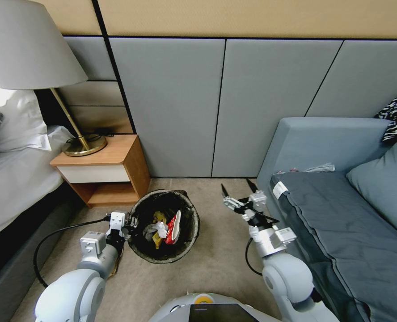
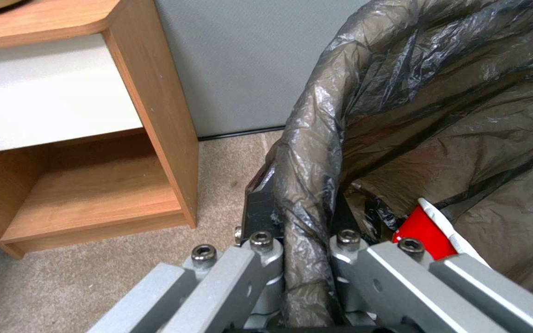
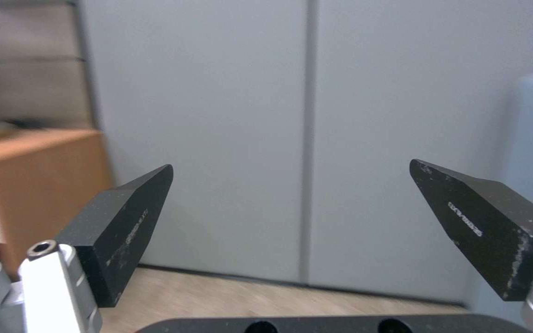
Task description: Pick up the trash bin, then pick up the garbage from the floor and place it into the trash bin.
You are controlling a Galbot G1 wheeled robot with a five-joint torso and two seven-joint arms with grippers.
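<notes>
The trash bin [image 1: 140, 243], round with a dark liner bag over its rim, stands on the beige carpet floor [image 1: 216, 264] between the nightstand and the sofa. Inside it lies garbage [image 1: 166, 229]: a red-and-white wrapper, a yellow wrapper and white tissue. My left gripper [image 1: 131, 222] is shut on the bin's left rim; in the left wrist view its fingers [image 2: 259, 210] clamp the bag-covered rim [image 2: 306, 185], with the red wrapper [image 2: 425, 230] just inside. My right gripper [image 1: 238, 187] hangs open above the floor beside the sofa, its black fingertips [image 3: 132, 217] spread wide and holding nothing.
A wooden nightstand [image 1: 109, 174] with a brass lamp [image 1: 83, 145] stands left of the bin, next to a bed [image 1: 15, 179]. A blue-grey sofa [image 1: 341, 210] fills the right. Grey wall panels [image 1: 185, 107] close off the back. Bare carpet lies in front of the bin.
</notes>
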